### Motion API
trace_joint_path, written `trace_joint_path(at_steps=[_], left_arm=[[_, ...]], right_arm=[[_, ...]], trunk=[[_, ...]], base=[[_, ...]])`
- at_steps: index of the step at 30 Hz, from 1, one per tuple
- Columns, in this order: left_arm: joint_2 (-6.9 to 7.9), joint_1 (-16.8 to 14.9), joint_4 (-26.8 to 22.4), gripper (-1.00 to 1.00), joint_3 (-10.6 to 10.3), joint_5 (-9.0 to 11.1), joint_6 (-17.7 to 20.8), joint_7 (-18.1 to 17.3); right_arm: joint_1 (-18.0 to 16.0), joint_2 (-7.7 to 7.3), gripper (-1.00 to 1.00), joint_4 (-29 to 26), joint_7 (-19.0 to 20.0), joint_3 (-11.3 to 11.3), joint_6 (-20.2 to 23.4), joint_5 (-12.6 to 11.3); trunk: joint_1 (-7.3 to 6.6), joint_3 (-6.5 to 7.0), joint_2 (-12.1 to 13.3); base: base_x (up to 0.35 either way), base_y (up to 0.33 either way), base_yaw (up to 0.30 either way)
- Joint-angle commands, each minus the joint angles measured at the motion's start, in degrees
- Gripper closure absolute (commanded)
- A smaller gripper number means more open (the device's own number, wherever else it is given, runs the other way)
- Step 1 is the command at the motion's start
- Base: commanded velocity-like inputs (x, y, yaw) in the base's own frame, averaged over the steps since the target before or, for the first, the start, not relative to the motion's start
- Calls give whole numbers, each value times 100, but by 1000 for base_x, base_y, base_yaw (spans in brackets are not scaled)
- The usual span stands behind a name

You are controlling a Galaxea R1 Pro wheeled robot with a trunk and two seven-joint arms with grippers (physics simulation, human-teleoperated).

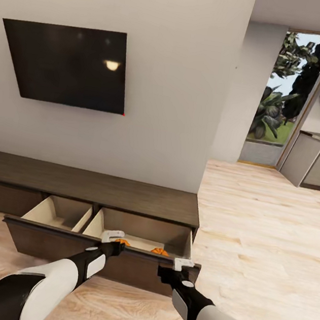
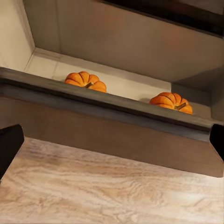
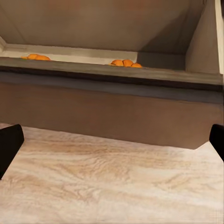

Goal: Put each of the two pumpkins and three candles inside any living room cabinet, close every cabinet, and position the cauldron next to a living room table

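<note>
The low dark-brown cabinet runs along the wall with its wide drawer pulled out, showing pale insides. Two orange pumpkins lie in the drawer's right compartment; in the left wrist view they sit behind the drawer front, and their tops peek over it in the right wrist view. My left gripper is open just in front of the drawer front. My right gripper is open beside the drawer's right end. The candles, cauldron and table are out of view.
A dark TV hangs on the wall above the cabinet. Pale wood floor stretches right toward a glass door and grey kitchen units. The open drawer juts out over the floor.
</note>
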Motion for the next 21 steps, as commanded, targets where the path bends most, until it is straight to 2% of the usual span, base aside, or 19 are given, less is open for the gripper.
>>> trace_joint_path(at_steps=[1, 8, 16, 18, 19, 21], left_arm=[[0, 9, 11, -100, 28, 42, -112, 5], [3, 200, 16, -100, 26, 30, -680, 6], [4, 245, 23, -100, 24, 28, -899, 10], [4, 294, 19, -100, 22, 28, -1047, 12], [4, 334, 18, -100, 22, 28, -1277, 13], [4, 343, 18, -100, 22, 28, -1391, 14]], right_arm=[[25, 1, -100, 16, -20, 76, -97, -50], [73, 1, -100, 38, -22, 373, -460, -54], [152, 1, -100, 42, -23, 430, -804, -56], [189, 1, -100, 42, -29, 433, -964, -56], [211, 1, -100, 40, -35, 434, -1059, -56], [218, 1, -100, 40, -37, 434, -1084, -56]], trunk=[[22, -23, -44], [175, -149, -325], [351, -293, -646], [395, -329, -726], [417, -347, -766], [461, -382, -846]], base=[[0, 0, 0], [0, 0, 0], [0, 0, 0], [0, 0, 0], [0, 0, 0], [0, 0, 0]])
